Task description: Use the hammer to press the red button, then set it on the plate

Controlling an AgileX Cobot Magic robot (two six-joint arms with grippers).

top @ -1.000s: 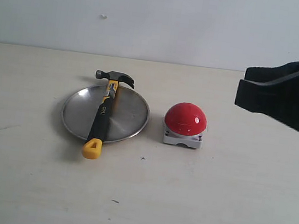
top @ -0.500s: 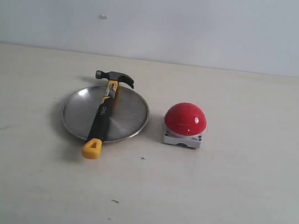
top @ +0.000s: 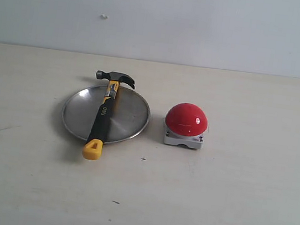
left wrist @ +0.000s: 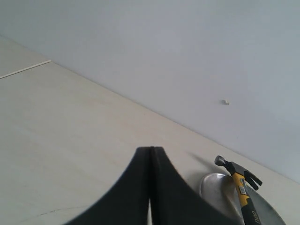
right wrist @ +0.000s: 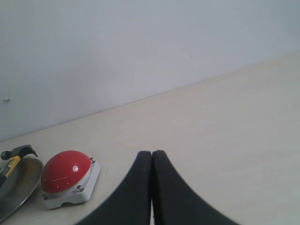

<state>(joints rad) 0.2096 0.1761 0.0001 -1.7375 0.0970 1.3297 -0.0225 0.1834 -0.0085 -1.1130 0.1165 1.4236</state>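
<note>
The hammer (top: 102, 118) lies across the silver plate (top: 130, 115), its steel head past the far rim and its yellow looped end over the near rim. To the plate's right sits the red button (top: 186, 119) on its light-grey base. No gripper shows in the exterior view. In the left wrist view my left gripper (left wrist: 151, 149) is shut on nothing, with the hammer (left wrist: 239, 180) and plate (left wrist: 213, 185) off to one side. In the right wrist view my right gripper (right wrist: 152, 153) is shut and empty, apart from the red button (right wrist: 64, 177), the plate's rim (right wrist: 18, 187) and the hammer's head (right wrist: 18, 152).
The pale wooden table (top: 226, 207) runs back to a plain white wall (top: 207, 25). A few small dark marks (top: 115, 202) dot the table's front part.
The right arm, which stood dark at the right edge of the exterior view one second ago, has left that view. Hammer, plate and button have not moved.
</note>
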